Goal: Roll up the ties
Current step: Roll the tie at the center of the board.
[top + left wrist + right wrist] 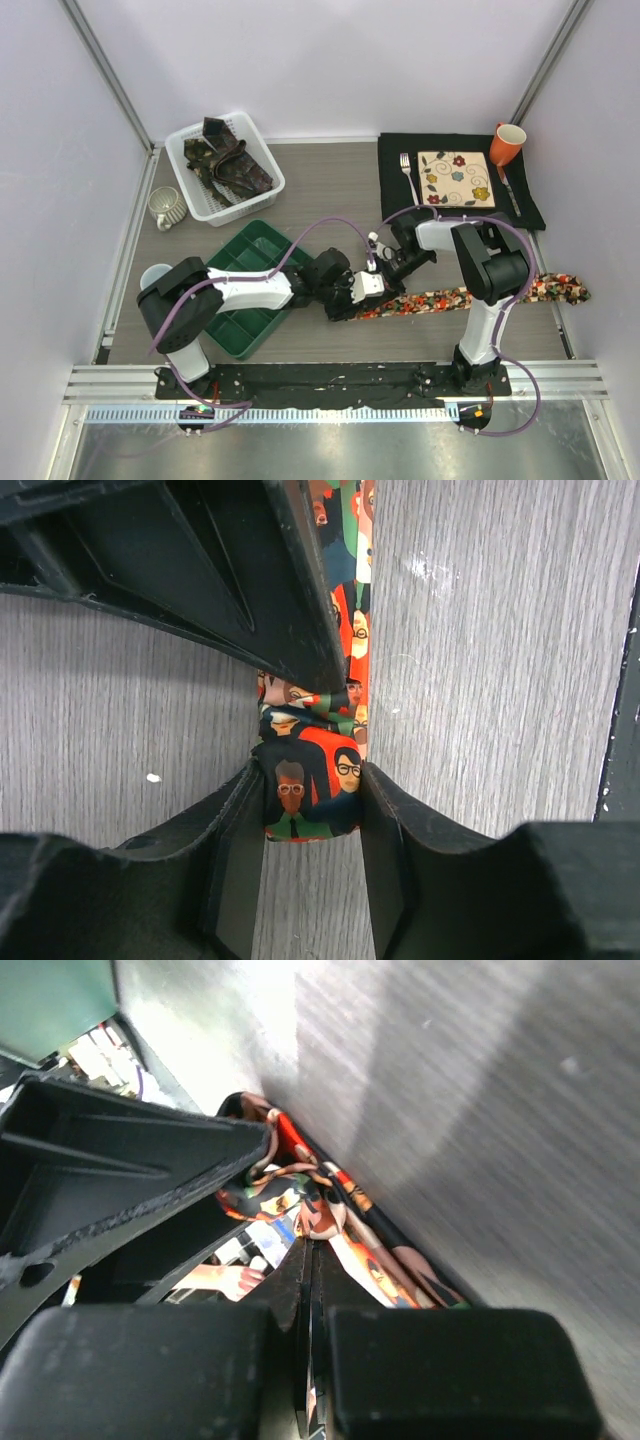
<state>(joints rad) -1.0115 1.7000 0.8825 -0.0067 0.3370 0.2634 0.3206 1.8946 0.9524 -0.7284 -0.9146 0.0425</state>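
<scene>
Red-orange tie (305, 790) has its rolled end squeezed between left fingers (232, 865).

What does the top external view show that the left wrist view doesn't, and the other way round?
Only top external: the printed tie's whole length running right, the white basket of dark ties, the green tray, the plate and the orange mug. Only left wrist: the tie's rolled end sitting between the left pincer's fingers, and its print of cartoon faces. Both: the tie lying on the grey wooden table.
</scene>
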